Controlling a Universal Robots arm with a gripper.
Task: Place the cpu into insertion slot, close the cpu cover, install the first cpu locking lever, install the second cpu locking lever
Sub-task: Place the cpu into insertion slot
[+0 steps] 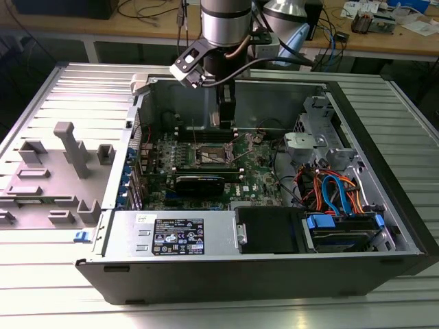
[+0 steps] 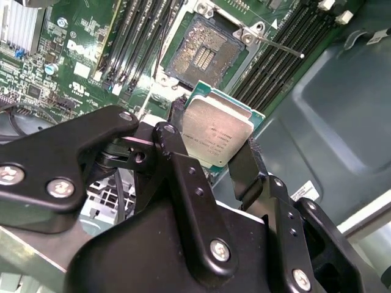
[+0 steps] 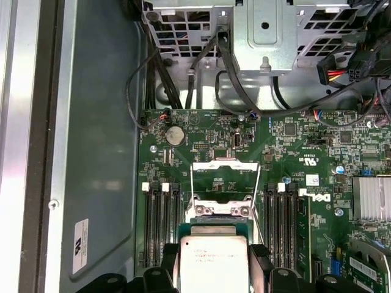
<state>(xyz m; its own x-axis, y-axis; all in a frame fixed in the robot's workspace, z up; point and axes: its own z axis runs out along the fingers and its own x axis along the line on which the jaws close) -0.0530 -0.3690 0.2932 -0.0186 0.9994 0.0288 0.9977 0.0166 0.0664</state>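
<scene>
The gripper (image 2: 212, 145) has its two black fingers (image 2: 177, 152) pressed against opposite edges of the cpu (image 2: 217, 131), gripping it with the silver-grey top facing the wrist cameras; the fingers stand only as far apart as the chip is wide. The cpu hangs clear of the board, near the insertion slot (image 2: 198, 52) and not yet in it. The slot lies bare, its dark centre speckled with contacts and its metal rim showing round it. In the first wrist view the cpu cover (image 3: 225, 166) stands raised beyond the slot, green board showing through its cut-out middle. A thin wire lever (image 2: 275, 44) slants away from one corner of the slot. Long black memory slots (image 3: 160, 226) run in rows on both sides. Farther on, black cables (image 3: 226, 67) lead to a grey metal cage (image 3: 269, 30). In the exterior view the arm (image 1: 223, 27) reaches straight down into the open computer case (image 1: 240, 274), which lies on its side on a ribbed metal table (image 1: 41, 295), with a grey fixture (image 1: 41, 185) beside it at the exterior view's left, and a black graphics card (image 1: 199, 184) lies on the board close to the slot
</scene>
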